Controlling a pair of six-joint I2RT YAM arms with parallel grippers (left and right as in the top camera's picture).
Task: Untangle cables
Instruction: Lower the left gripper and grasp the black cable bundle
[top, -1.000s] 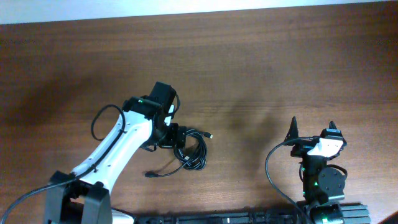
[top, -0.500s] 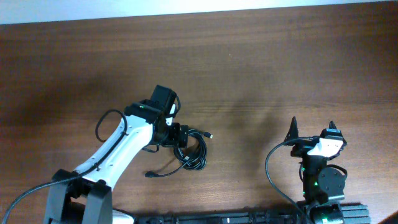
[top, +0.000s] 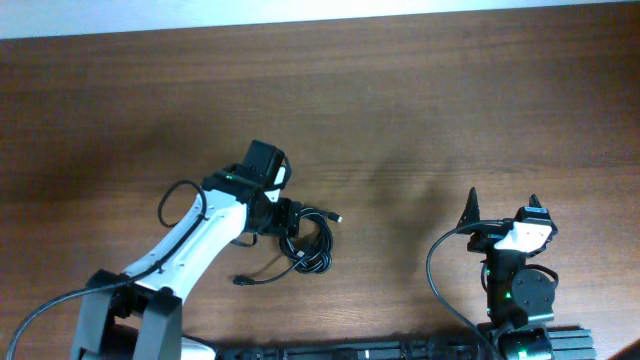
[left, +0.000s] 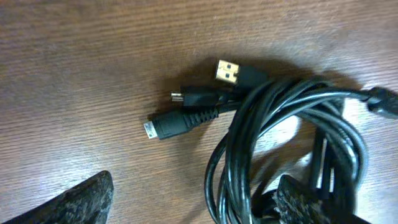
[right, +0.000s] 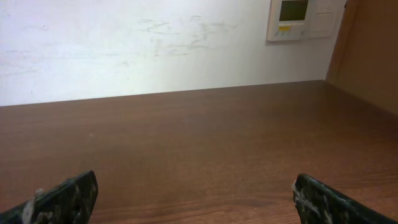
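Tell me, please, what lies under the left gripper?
A coil of black cables with three plugs poking out, on the table. One finger of the left gripper covers part of the coil, so that stretch is hidden.

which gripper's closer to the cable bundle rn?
Left. The left gripper sits right at the cable bundle, jaws open over its loops. The right gripper is far off to the bundle's right, jaws open, nothing between them.

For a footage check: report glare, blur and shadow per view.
Overhead: sharp, soft shadows on the table beside the cables. Left wrist: glare on the cables, plugs crisp, left fingertips blurred. Right wrist: even light, right fingertips soft, wall bright.
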